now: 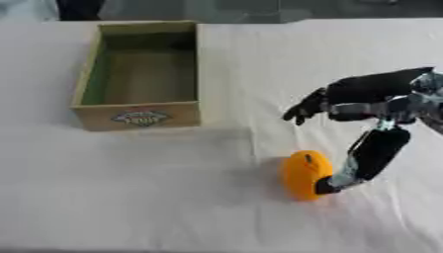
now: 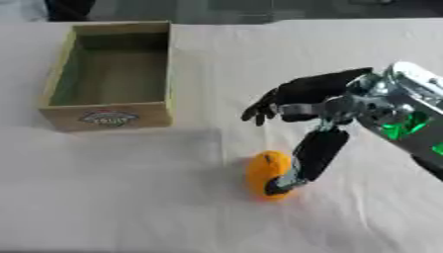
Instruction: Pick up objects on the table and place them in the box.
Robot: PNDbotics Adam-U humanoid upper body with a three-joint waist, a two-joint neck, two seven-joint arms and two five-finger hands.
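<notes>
**Orange fruit approached by right hand, box waits empty**

Left eye view: an orange fruit (image 1: 306,174), rounded and smooth-skinned with a small dark mark near its top, is seen lying on the white tablecloth (image 1: 155,197), well apart from the cardboard box (image 1: 138,115) that stands at the far left of the table. The box is shown open-topped, with a green-tinted inner wall, a printed label on its near face and nothing visible inside. The right hand (image 2: 304,101) is brought in from the right; its thumb is pointed down above the fruit's right side, while the fingers are held spread and apart above and beyond it, not closed on anything. The left hand is not shown in either view.

The fruit is judged light, fairly stiff and liable to roll on the cloth if it is pushed from one side only. A hold across its middle is favoured, with the thumb on the right flank and the fingers curled over the left flank. The lift is judged not yet begun.
</notes>
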